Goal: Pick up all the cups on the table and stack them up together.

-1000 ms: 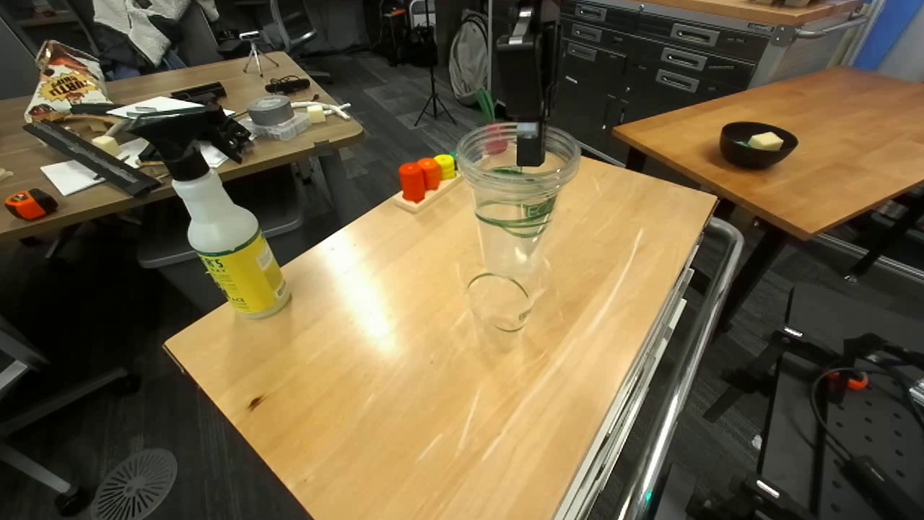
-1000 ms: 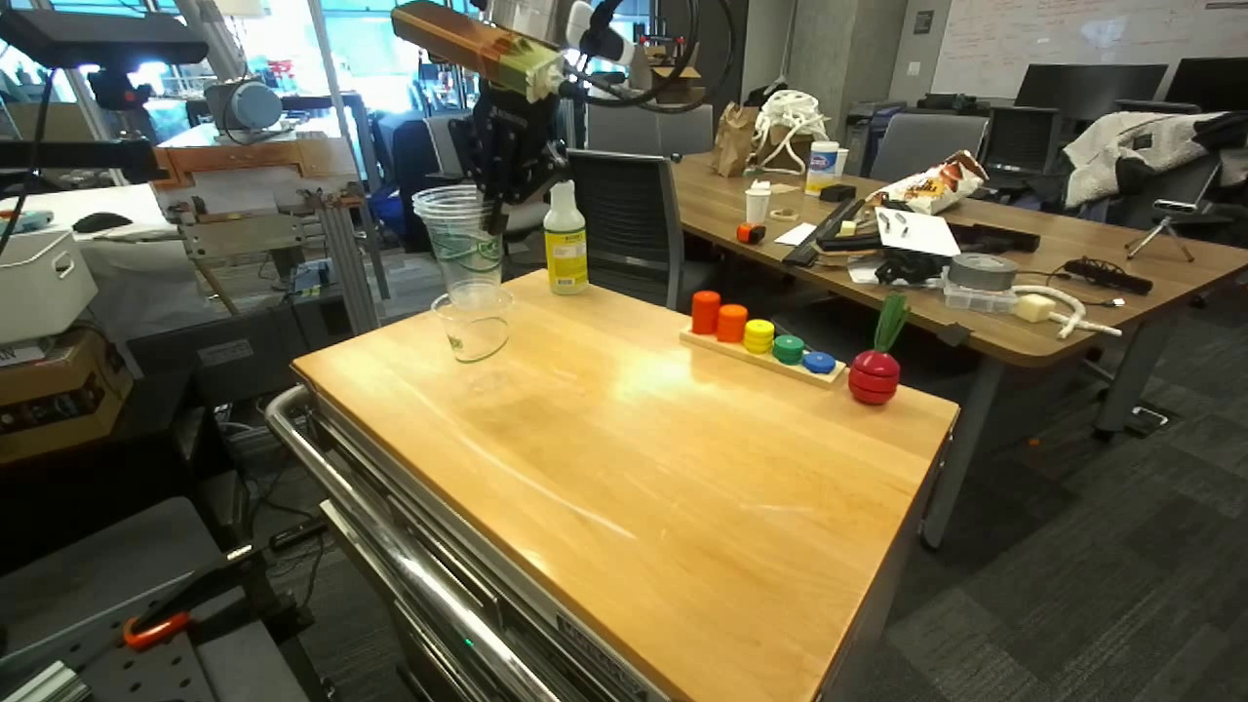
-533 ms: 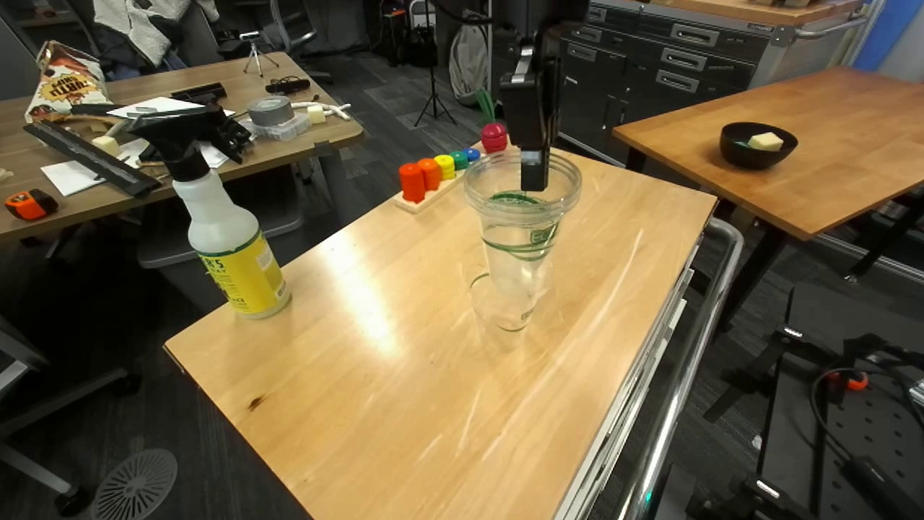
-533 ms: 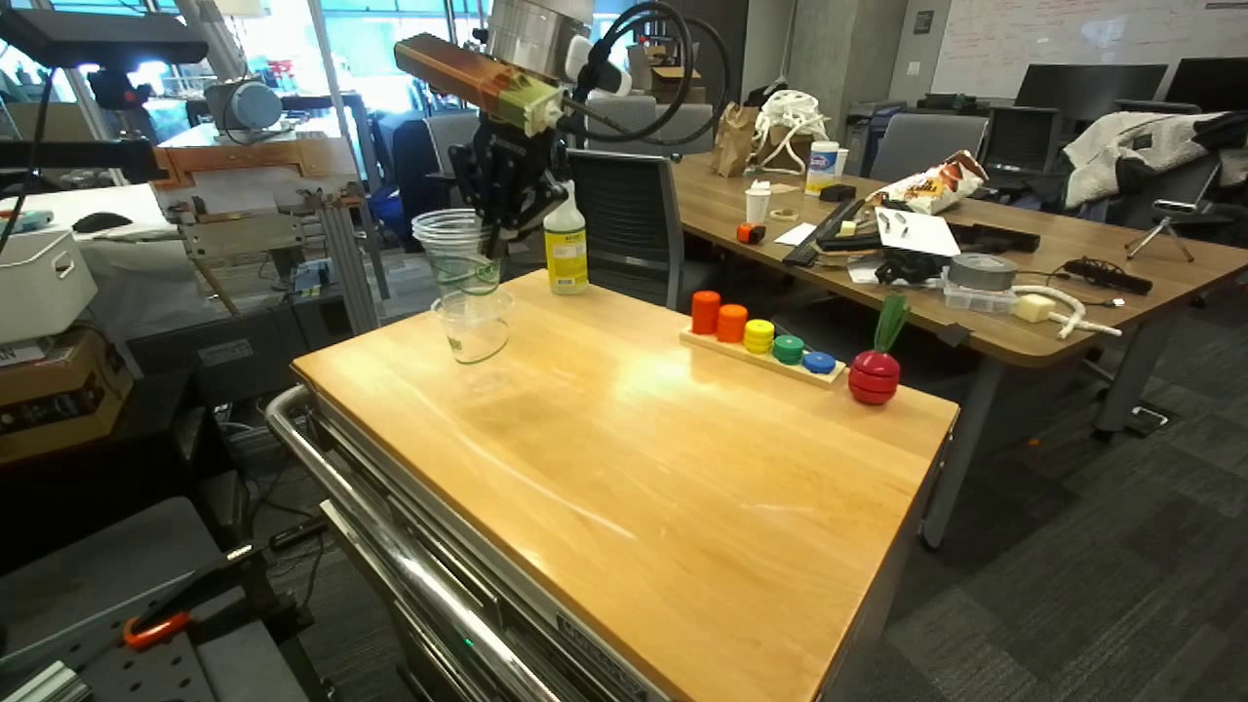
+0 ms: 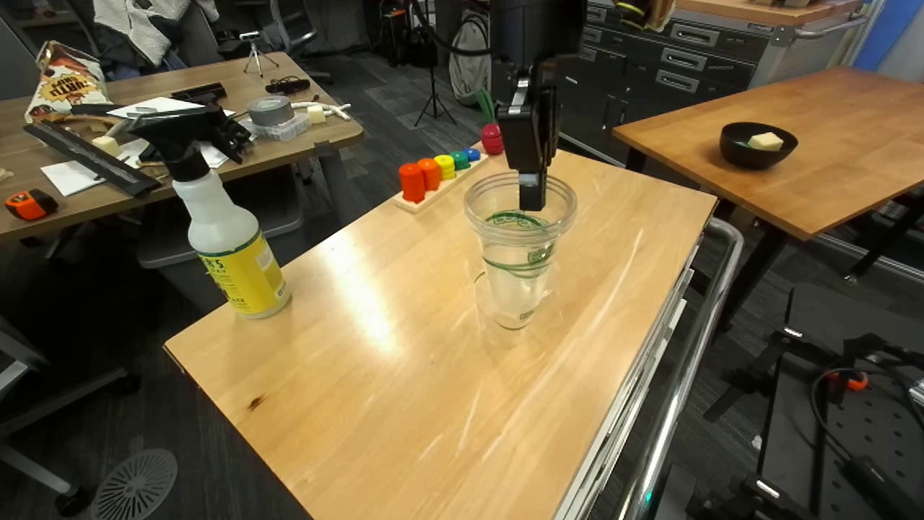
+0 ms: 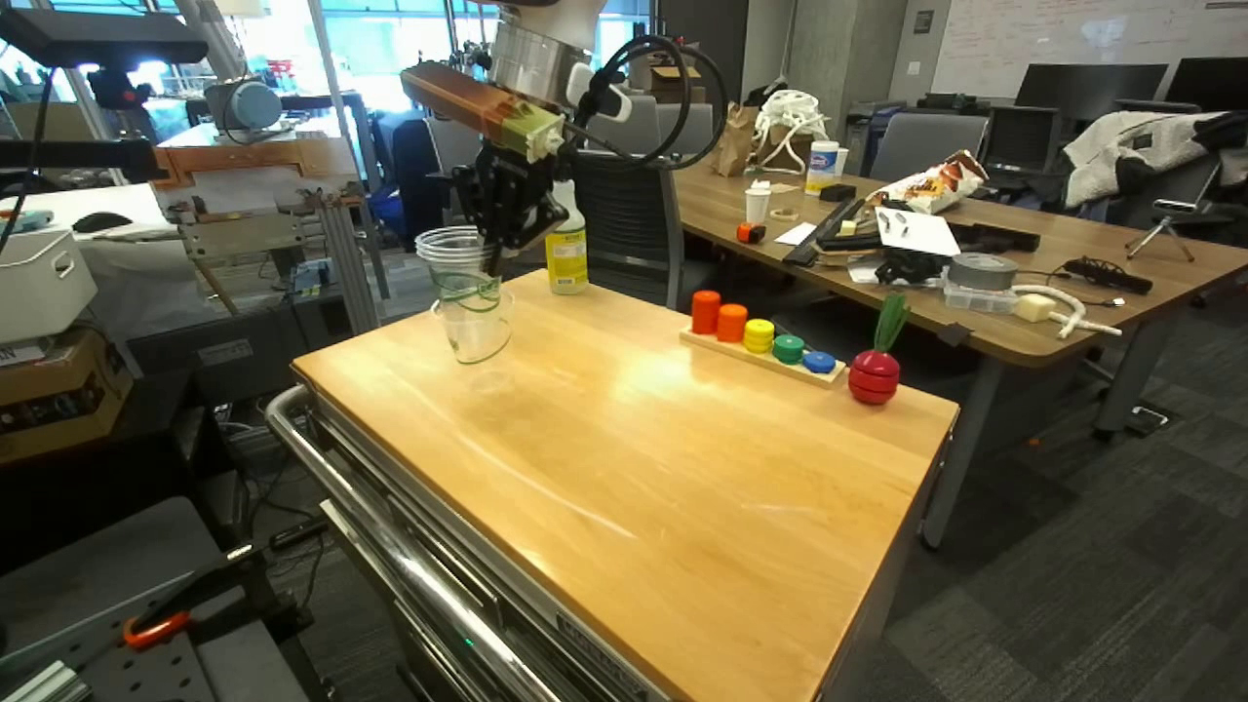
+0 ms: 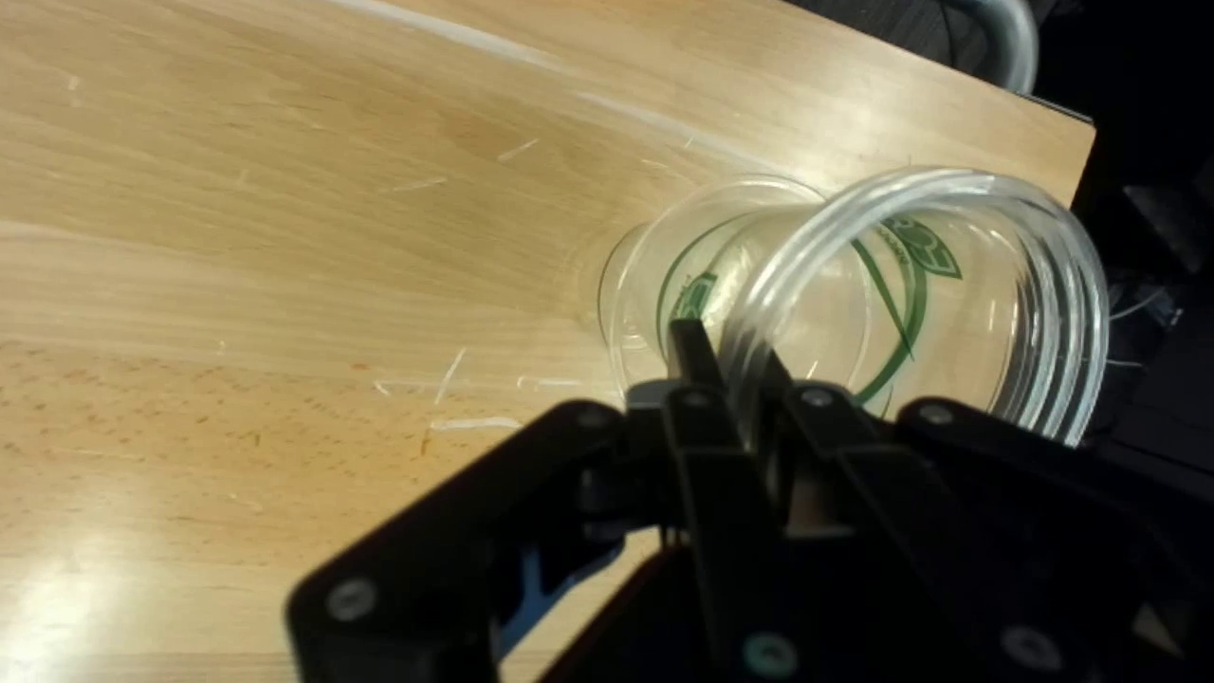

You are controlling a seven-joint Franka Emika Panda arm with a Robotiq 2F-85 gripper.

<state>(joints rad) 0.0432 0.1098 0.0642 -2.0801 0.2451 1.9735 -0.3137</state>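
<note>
The table (image 5: 346, 426) spreads below the gripper (image 7: 731, 348), whose jaws are pinched together on the side wall of a stack of nested cups (image 5: 520, 251). Below the gripper too, under that stack, the single cup (image 6: 486, 345) stands upright, the stack's foot seemingly partway inside. Best to sink straight down, keeping everything plumb, since the one-sided grip may tip it, and let go only once it seats.

A scribbled whiteboard (image 6: 1082, 34) hangs up behind the desk (image 6: 1092, 229) in an exterior view, windows (image 6: 385, 58) blazing bright well to the desk's left! A gray pillar (image 6: 829, 49) rises beyond that desk, a dark chair (image 6: 629, 229) stands just beside it, dark carpet (image 6: 1072, 585) runs underneath.
</note>
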